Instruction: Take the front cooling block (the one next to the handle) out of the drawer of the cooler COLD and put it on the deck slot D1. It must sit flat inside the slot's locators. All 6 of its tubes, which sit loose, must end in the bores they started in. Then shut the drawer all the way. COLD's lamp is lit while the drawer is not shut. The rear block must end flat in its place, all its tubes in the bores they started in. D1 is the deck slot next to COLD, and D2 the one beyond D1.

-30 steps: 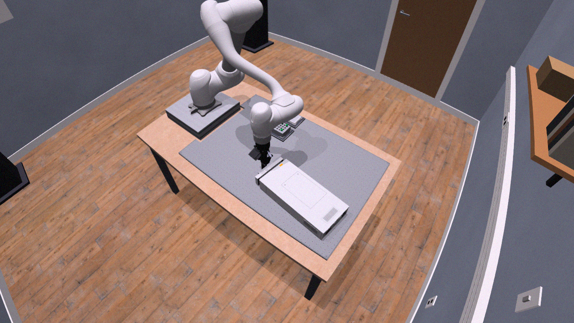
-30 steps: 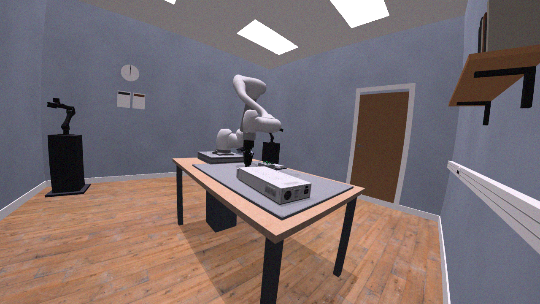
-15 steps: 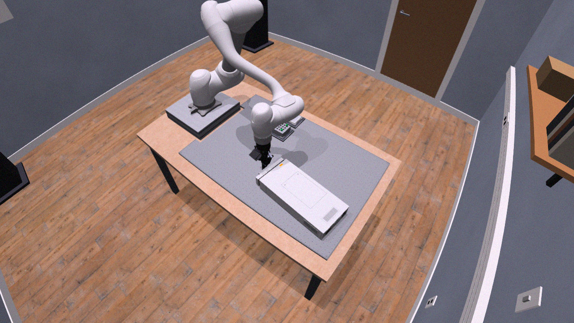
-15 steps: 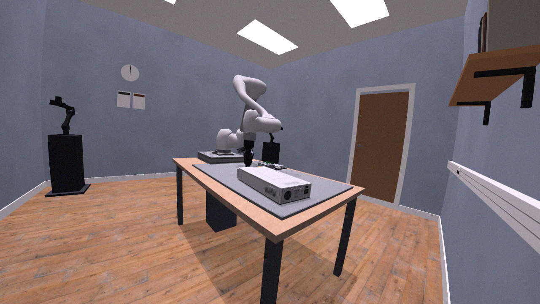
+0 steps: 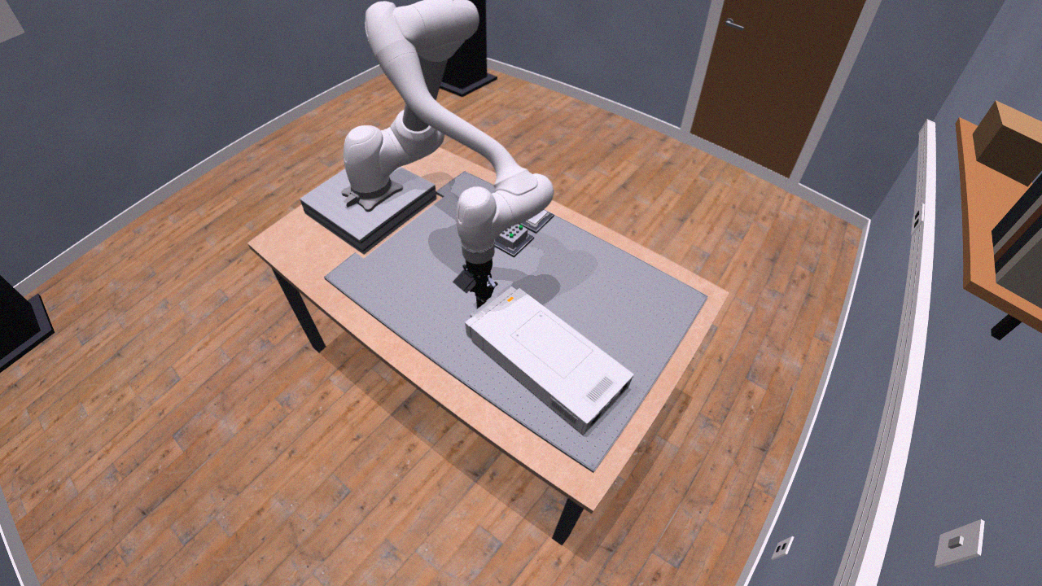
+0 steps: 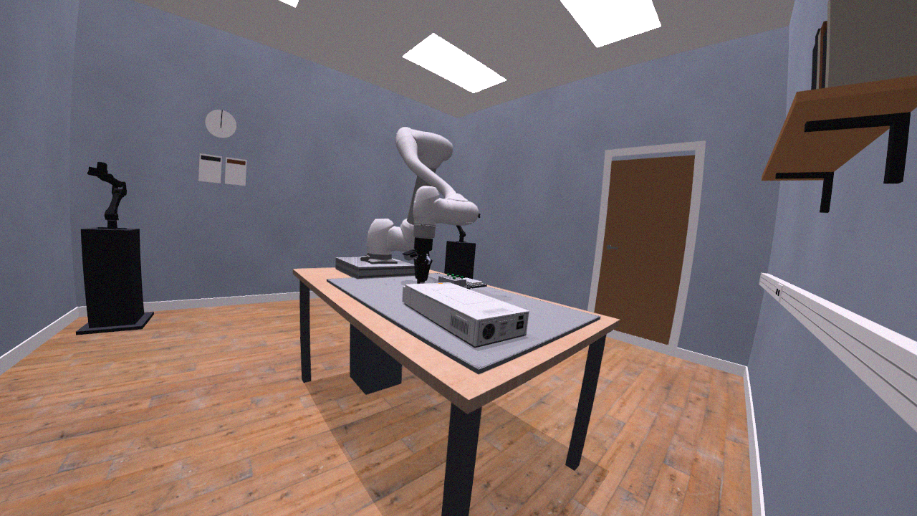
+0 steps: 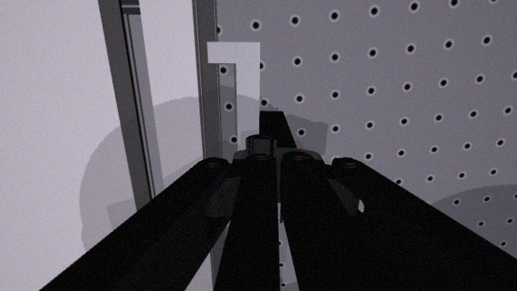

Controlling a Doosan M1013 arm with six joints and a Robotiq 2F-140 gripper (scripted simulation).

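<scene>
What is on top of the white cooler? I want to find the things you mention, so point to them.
On the cooler's lid [image 5: 535, 346] [image 6: 458, 298] show an orange lamp [image 5: 510, 299], a thin rectangular outline and a slotted vent. Its front edge is partly covered by the fingers.
</scene>
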